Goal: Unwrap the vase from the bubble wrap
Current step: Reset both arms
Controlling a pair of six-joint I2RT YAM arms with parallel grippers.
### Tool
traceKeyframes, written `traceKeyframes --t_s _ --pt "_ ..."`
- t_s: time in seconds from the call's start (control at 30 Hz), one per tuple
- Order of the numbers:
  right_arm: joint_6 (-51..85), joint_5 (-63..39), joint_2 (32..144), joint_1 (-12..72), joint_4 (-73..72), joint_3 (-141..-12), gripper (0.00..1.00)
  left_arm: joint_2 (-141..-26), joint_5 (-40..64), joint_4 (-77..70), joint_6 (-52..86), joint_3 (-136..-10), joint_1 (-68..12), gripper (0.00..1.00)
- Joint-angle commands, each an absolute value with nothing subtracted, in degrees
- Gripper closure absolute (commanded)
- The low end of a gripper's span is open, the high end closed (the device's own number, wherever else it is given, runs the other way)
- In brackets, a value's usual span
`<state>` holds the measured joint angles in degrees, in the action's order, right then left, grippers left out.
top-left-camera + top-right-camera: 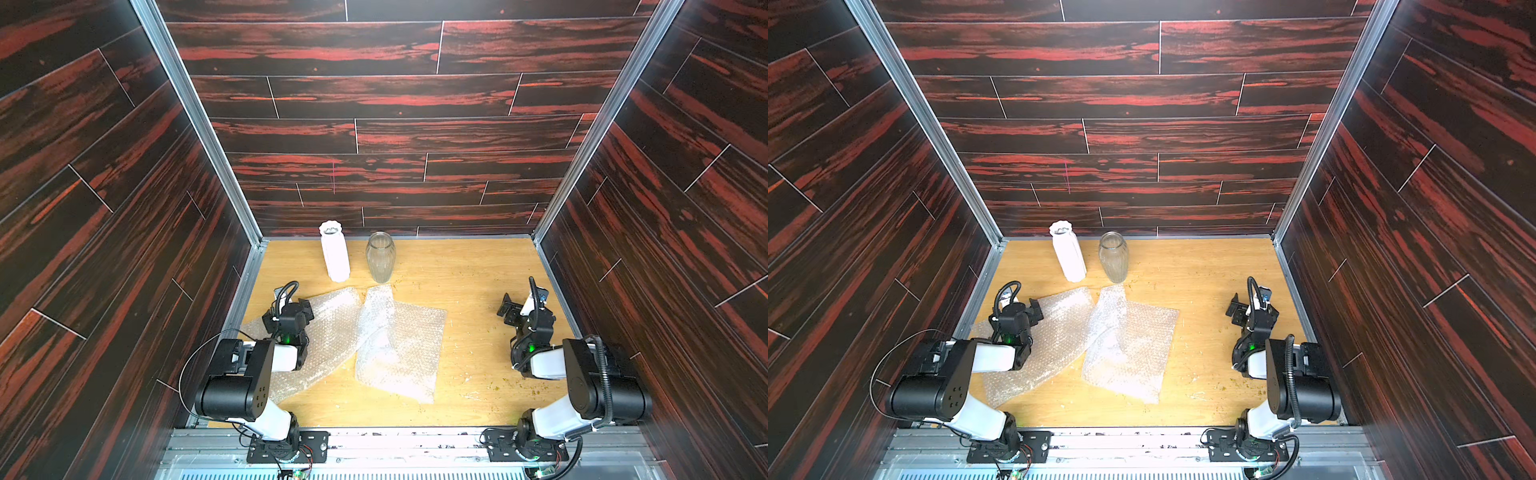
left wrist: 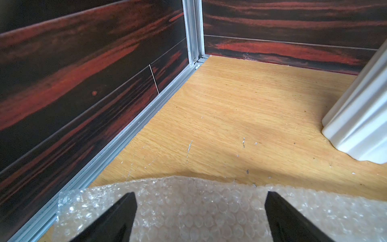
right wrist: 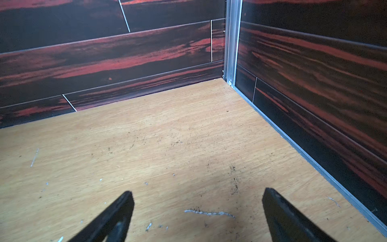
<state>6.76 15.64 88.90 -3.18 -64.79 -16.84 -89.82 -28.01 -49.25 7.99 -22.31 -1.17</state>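
Both my tools are spread wide and empty. The left tool hangs over the near-left sheet of bubble wrap, and the right tool over bare bench at the right. The wrap looks feather-light, soft, floppy and a bit slick, so I'd pinch a free corner or edge, not mid-sheet. Two crinkly, translucent whitish sheets lie open mid-bench, meeting in the middle. Beyond them, on the far side, stand a fluted white vase and a ribbed clear glass vase, upright, bare, just beside each other. Both look fragile, and the glass slippery. I judge the unwrapping done.
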Motion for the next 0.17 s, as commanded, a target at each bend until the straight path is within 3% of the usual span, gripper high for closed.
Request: traceKeyframes --t_s 0.0,0.13 --pt "6.15 15.93 89.82 -2.97 -67.82 -16.61 0.01 -88.57 -27.90 -48.49 8.79 -23.62 -0.92 0.00" --pt "6.15 15.99 89.74 -2.94 -67.86 -16.52 0.01 -88.34 -27.88 -48.96 8.80 -23.29 -0.87 0.00"
